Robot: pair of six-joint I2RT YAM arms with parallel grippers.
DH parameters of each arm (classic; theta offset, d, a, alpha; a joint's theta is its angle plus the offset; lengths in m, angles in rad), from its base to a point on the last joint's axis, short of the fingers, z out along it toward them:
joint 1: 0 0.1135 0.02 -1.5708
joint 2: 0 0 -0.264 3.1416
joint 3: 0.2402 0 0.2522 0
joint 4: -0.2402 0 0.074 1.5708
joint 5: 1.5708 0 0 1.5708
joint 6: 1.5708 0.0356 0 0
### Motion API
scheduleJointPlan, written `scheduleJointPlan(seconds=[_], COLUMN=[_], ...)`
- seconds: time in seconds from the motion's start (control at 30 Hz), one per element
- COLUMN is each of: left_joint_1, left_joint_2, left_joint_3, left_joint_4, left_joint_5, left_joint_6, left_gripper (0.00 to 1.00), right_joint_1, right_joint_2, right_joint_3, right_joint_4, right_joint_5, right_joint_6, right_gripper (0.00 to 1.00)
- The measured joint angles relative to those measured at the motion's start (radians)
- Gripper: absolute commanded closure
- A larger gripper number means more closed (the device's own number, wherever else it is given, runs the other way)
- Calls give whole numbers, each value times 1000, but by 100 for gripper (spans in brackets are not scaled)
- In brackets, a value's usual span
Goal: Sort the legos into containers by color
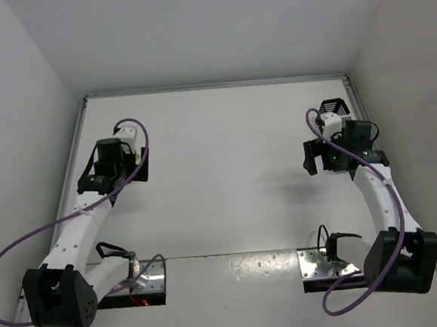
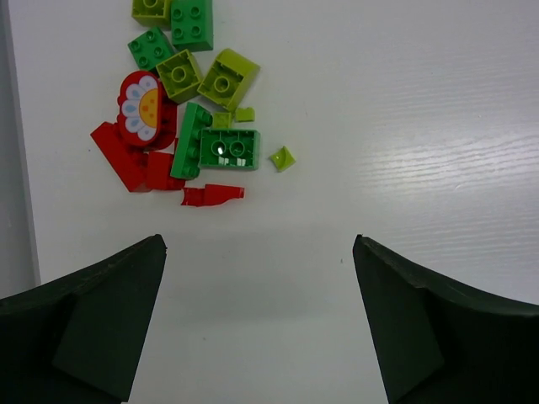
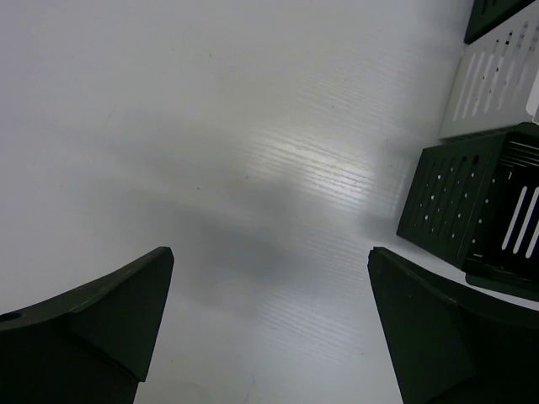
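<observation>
The legos (image 2: pixel 181 109), green, lime and red, lie heaped on the table (image 2: pixel 387 126). Just short of the heap hangs the left gripper (image 2: pixel 259 252), jaws wide apart, empty. Well right of the heap, the right gripper (image 3: pixel 271 257) gapes empty beside a black slatted container (image 3: pixel 459 210).

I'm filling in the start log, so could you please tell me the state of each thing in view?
Left gripper: jaws open, empty.
Right gripper: jaws open, empty.
Legos: loose pile on the table, colours mixed, unsorted.
Black slatted bin: on the table, no legos visible inside.
</observation>
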Motion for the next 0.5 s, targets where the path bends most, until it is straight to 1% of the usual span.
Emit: scheduleJointPlan(seconds=[0.13, 0.3, 0.4, 0.5], left_joint_1=[23, 94, 134, 187], left_joint_2=[11, 21, 32, 53], left_joint_3=[14, 64, 97, 109], left_joint_4=[-21, -51, -61, -74], left_joint_5=[28, 85, 117, 149], left_joint_6=[13, 50, 82, 124], left_gripper=[0, 0, 5, 7], right_joint_1=[6, 8, 8, 8], right_joint_2=[-11, 0, 19, 34], right_joint_3=[0, 0, 0, 0], right_joint_4=[1, 0, -1, -2], right_joint_5=[-24, -47, -65, -77], right_joint_6=[3, 11, 14, 14], right_gripper=[0, 0, 0, 0])
